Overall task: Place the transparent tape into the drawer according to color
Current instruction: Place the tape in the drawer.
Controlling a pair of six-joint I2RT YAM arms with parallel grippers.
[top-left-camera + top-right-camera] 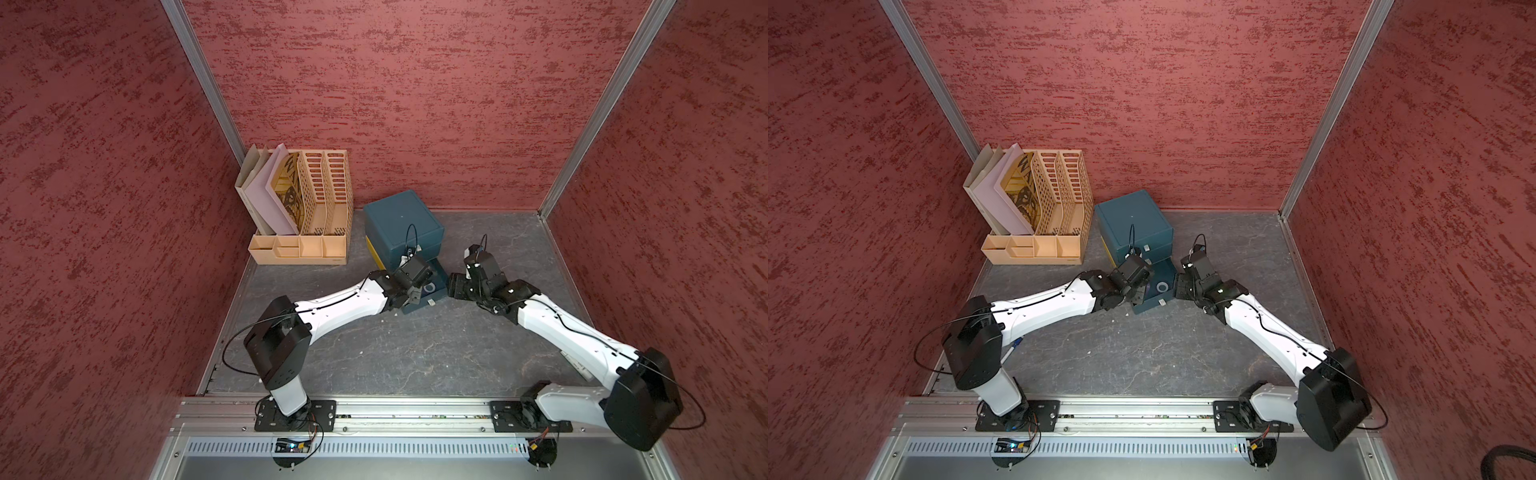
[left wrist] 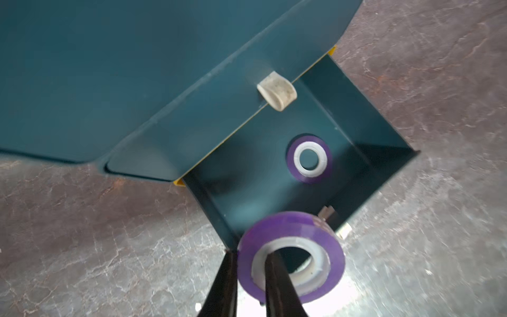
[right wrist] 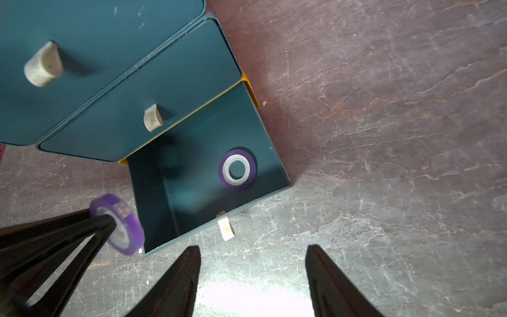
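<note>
Nearest, above the grey table point(image 1: 415, 353), the left gripper point(image 2: 251, 255) pinches a purple tape roll point(image 2: 290, 225) by its wall, one prong through the pale core, at the front corner of the pulled-out bottom drawer point(image 3: 192, 197). The right gripper point(image 3: 253, 248) hovers beside the drawer front, jaws spread, holding nothing. A second purple roll point(image 3: 238, 183) lies flat inside the drawer. Behind stand the teal cabinet point(image 1: 401, 220) and a beige file organiser point(image 1: 316, 195).

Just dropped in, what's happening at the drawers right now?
The left gripper is shut on a purple tape roll, one finger through its core, beside a front corner of the open bottom drawer. A second purple roll already lies flat inside that drawer. The right gripper hangs open and empty near the drawer's front.
</note>
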